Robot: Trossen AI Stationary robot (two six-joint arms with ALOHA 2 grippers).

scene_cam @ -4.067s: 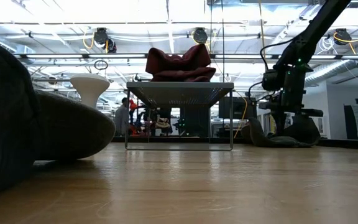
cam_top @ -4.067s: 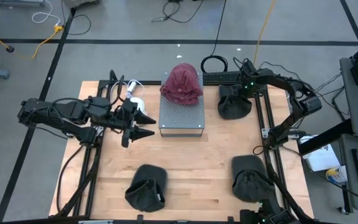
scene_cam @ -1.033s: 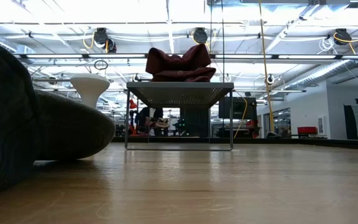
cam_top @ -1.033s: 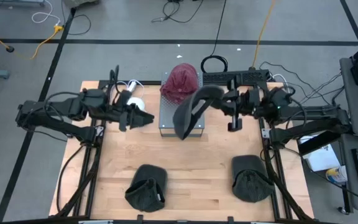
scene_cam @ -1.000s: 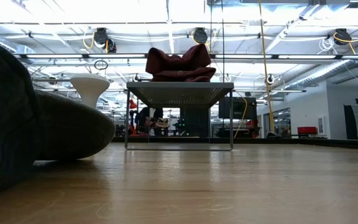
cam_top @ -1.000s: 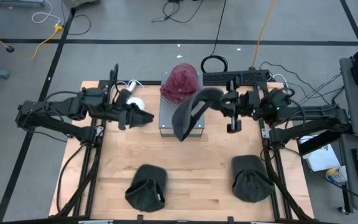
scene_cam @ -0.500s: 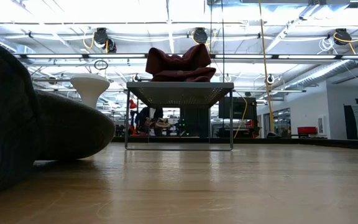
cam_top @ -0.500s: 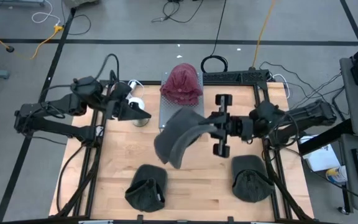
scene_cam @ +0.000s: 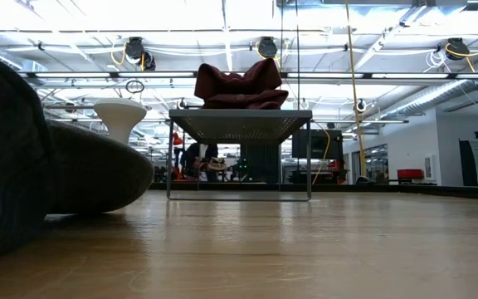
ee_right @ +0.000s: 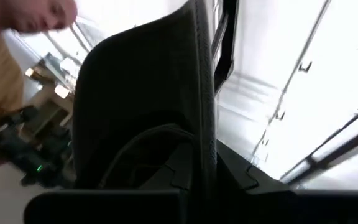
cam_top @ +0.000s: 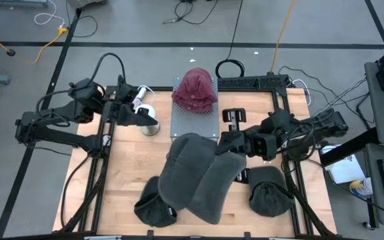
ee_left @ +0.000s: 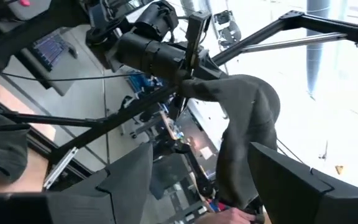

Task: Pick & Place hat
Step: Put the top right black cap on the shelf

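Note:
A dark grey hat hangs high over the middle of the table and shows large in the high view. My right gripper is shut on it at its right side. The same hat shows in the left wrist view and fills the right wrist view. A maroon hat lies on top of a metal stand at the far middle. My left gripper stands open and holds nothing at the far left, beside a white mushroom-shaped post. My right gripper pinches the grey hat's rim between its two fingers. The fingers come from the table's right and slant upward. The hat is lifted clear of the table and droops from the fingers toward the near left edge.
Two more dark hats lie on the table, one near left and one near right. In the low view dark hats bulk at the left, and the stand with the maroon hat is ahead. Cables lie beyond the far edge.
My right gripper has carried the grey hat from beside the stand toward the table's near edge and upward, tipping its fingers up; the hat now spreads over the table's middle. My left gripper has tipped up and turned, drawing slightly toward the far edge.

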